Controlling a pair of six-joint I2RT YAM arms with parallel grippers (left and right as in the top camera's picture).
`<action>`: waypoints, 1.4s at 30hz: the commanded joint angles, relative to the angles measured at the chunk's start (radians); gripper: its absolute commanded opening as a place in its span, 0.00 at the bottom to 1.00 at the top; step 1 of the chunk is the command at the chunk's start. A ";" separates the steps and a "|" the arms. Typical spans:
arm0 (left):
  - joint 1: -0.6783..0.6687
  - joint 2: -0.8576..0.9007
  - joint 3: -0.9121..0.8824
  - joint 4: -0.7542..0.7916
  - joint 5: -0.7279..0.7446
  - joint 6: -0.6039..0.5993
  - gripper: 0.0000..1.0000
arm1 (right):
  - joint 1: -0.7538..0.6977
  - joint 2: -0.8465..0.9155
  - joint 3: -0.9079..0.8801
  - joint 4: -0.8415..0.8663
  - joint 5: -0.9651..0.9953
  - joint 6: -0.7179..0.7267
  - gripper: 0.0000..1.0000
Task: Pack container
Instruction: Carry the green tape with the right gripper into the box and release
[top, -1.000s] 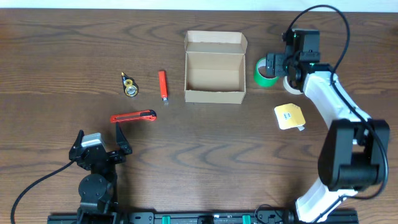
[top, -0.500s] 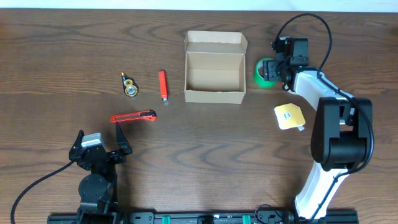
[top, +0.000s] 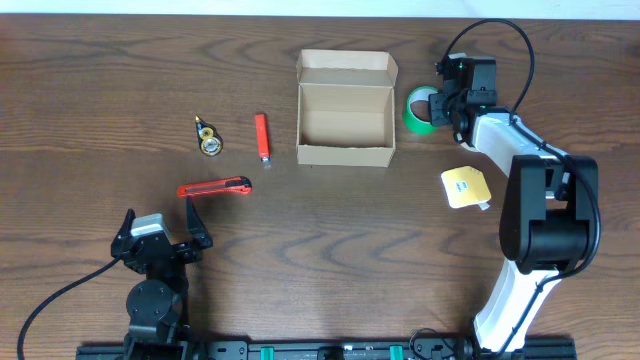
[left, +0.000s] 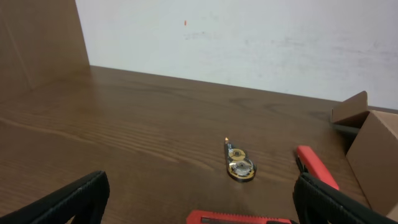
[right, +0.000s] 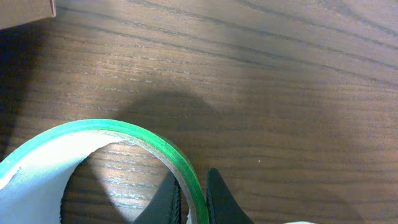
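Observation:
The container (top: 345, 110), an open tan cardboard box with its flap lid folded back, sits at the table's far middle and shows at the right edge of the left wrist view (left: 373, 149). Just right of it is a green tape roll (top: 417, 108). My right gripper (top: 440, 106) is shut on that roll's wall (right: 124, 134), one finger inside the ring and one outside (right: 193, 196). My left gripper (top: 160, 228) stands open near the front left, with nothing between its wide-apart fingers (left: 199, 205).
A red box cutter (top: 214, 187), a red marker-like stick (top: 262, 137) and a small yellow-black tape dispenser (top: 208, 138) lie left of the box. A yellow pad (top: 466, 187) lies front right of the box, next to the right arm.
My right gripper has closed from open onto the green roll's wall. The roll has shifted a little toward the box. The left arm has not moved.

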 joint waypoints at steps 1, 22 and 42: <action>0.003 -0.008 -0.034 -0.011 -0.010 0.011 0.95 | -0.008 -0.089 0.014 -0.021 0.009 0.040 0.01; 0.003 -0.008 -0.034 -0.011 -0.010 0.011 0.95 | 0.370 -0.404 0.028 -0.213 -0.023 0.225 0.01; 0.003 -0.008 -0.034 -0.011 -0.010 0.011 0.95 | 0.459 -0.181 0.028 -0.124 0.114 0.374 0.01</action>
